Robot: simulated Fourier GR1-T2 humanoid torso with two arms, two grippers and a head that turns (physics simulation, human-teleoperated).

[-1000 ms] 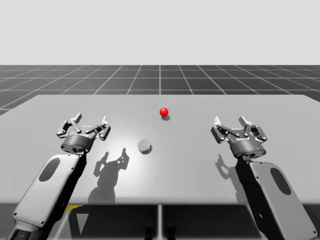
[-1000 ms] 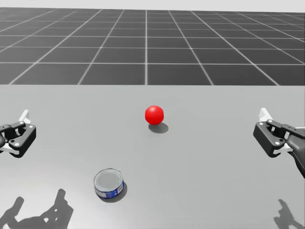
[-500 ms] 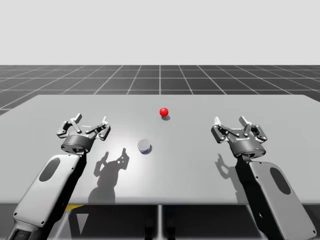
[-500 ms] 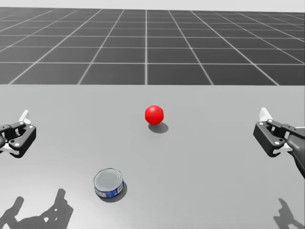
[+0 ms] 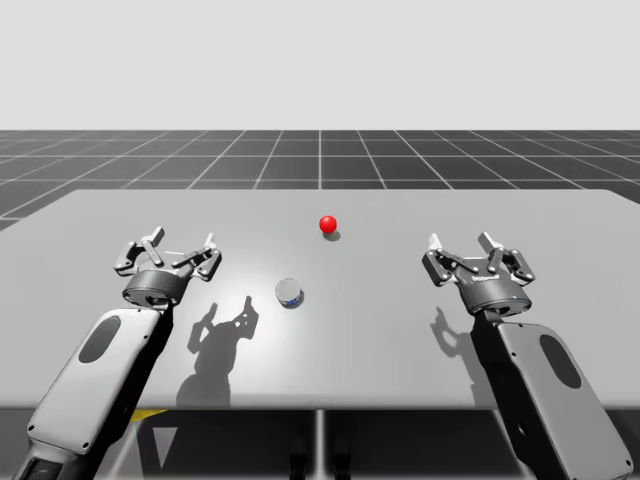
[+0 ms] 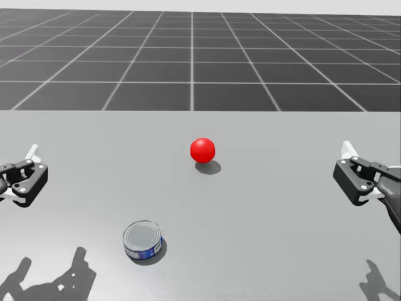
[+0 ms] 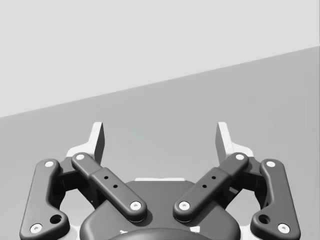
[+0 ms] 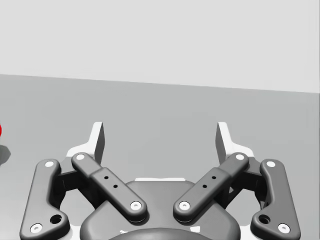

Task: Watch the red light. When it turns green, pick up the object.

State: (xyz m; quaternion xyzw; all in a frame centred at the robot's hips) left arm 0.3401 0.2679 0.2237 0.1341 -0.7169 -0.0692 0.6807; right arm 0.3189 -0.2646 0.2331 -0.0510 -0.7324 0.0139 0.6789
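A red ball light (image 5: 327, 224) (image 6: 202, 150) sits on the grey table (image 5: 380, 330) past its middle, and it is red. A short round can (image 5: 289, 292) (image 6: 143, 241) with a silver lid and blue side stands upright, nearer to me and left of the light. My left gripper (image 5: 180, 250) (image 7: 160, 142) hovers open to the left of the can with nothing between its fingers. Far to the right, my right gripper (image 5: 462, 248) (image 8: 160, 142) is open too and holds nothing. In the head view the left gripper (image 6: 31, 164) and right gripper (image 6: 348, 164) sit at the two sides.
Beyond the table's far edge (image 5: 320, 190) lies a dark gridded floor. Shadows of both arms fall on the tabletop near its front edge.
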